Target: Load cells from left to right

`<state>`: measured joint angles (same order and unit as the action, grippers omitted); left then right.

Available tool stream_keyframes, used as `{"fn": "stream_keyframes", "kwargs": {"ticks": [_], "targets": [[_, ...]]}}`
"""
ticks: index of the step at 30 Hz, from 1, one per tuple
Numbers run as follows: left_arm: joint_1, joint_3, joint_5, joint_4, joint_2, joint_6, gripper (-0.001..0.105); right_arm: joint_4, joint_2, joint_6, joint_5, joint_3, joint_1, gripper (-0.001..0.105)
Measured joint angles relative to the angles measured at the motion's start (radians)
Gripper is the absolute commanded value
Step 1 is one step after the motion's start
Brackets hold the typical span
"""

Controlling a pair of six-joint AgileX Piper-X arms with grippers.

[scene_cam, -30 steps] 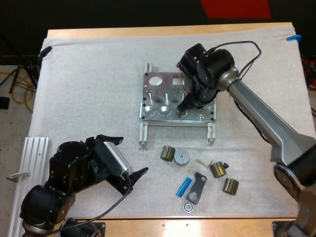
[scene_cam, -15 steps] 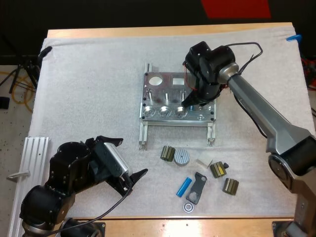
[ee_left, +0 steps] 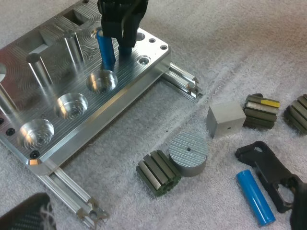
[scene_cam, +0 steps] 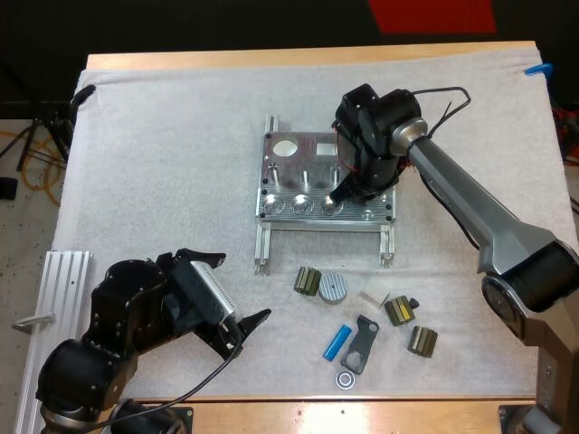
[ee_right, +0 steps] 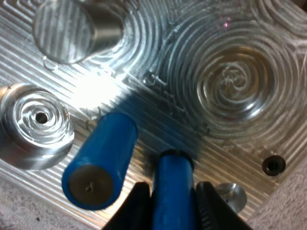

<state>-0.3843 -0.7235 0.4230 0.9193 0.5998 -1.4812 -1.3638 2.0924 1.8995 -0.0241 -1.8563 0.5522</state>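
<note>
The metal fixture (scene_cam: 288, 177) sits mid-mat with three round pockets along its front edge (ee_left: 72, 106). My right gripper (scene_cam: 341, 193) hangs over the fixture's front right part, shut on a blue cylinder (ee_right: 172, 184) held upright against the plate (ee_right: 158, 57). A second blue cylinder (ee_right: 99, 163) leans right beside it, just behind the rightmost pocket (ee_left: 101, 80); the left wrist view shows this cylinder (ee_left: 105, 48) under the right gripper (ee_left: 123, 45). My left gripper (scene_cam: 246, 286) is held high at the near left, open and holding nothing.
On the mat in front of the fixture lie a loose blue cylinder (scene_cam: 339, 342), three dark ribbed parts (scene_cam: 308, 281), a grey disc (scene_cam: 333, 287), a pale block (scene_cam: 372, 297), a black bracket (scene_cam: 360, 344) and a small ring (scene_cam: 345, 379). An aluminium rail (scene_cam: 54, 298) lies at the left.
My right gripper shifted a little right along the fixture, then came partly back, its wrist turning. The left arm has stayed still.
</note>
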Motion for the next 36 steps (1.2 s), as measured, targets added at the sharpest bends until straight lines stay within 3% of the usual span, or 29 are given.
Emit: {"fn": "stream_keyframes", "kwargs": {"ticks": [36], "targets": [[0.0, 0.0, 0.0, 0.0, 0.0, 0.0, 0.097, 0.011, 0.0, 0.0, 0.009, 0.0, -0.014, 0.0]]}}
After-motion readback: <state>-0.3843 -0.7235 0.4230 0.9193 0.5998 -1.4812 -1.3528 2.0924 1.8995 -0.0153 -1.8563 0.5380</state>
